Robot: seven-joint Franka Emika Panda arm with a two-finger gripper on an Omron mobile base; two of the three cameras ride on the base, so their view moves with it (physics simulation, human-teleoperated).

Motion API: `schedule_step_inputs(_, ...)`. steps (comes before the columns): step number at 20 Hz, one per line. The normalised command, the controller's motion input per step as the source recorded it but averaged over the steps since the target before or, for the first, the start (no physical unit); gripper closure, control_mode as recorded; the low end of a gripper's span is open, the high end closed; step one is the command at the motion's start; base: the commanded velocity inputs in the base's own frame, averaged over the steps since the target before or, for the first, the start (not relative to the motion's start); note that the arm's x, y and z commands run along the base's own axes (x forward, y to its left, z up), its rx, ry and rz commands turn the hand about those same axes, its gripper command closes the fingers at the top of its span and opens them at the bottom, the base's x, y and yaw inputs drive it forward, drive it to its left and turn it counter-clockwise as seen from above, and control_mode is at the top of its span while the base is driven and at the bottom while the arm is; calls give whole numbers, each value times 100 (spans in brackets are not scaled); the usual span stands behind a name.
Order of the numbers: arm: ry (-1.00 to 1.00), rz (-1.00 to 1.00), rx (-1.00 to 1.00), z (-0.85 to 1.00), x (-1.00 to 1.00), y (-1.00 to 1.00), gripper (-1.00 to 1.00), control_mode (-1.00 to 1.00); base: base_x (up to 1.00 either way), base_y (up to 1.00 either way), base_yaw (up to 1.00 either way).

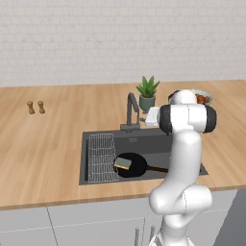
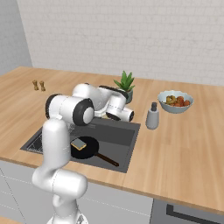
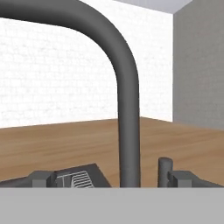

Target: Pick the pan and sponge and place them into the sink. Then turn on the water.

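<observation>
The pan (image 1: 130, 165) and sponge (image 1: 123, 164) already lie in the sink (image 1: 144, 140), the sponge on the pan. The gripper (image 3: 111, 177) stands wide, empty, just beside the faucet (image 3: 124, 87); nudge its small lever (image 3: 165, 168) sideways gently, without clamping the neck.

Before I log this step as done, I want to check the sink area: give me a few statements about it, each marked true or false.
1. The pan lies inside the sink. True.
2. The sponge sits on the counter beside the plant. False: it rests on the pan, in the sink.
3. The gripper is open, with the faucet neck close in front of it. True.
4. Water is running from the faucet. False: no stream can be seen.
5. The fruit bowl stands in the sink. False: it stands on the counter, off to the sink's right.
</observation>
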Motion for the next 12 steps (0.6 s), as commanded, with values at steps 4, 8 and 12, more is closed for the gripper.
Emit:
schedule_step_inputs(4, -8, 0, 2, -8, 26, 0, -100, -100, 0, 0, 0)
schedule_step_inputs(8, -6, 0, 0, -4, 22, 0, -100, -100, 0, 0, 0)
schedule_step_inputs(12, -3, 0, 0, -19, 7, 0, -100, -100, 0, 0, 0)
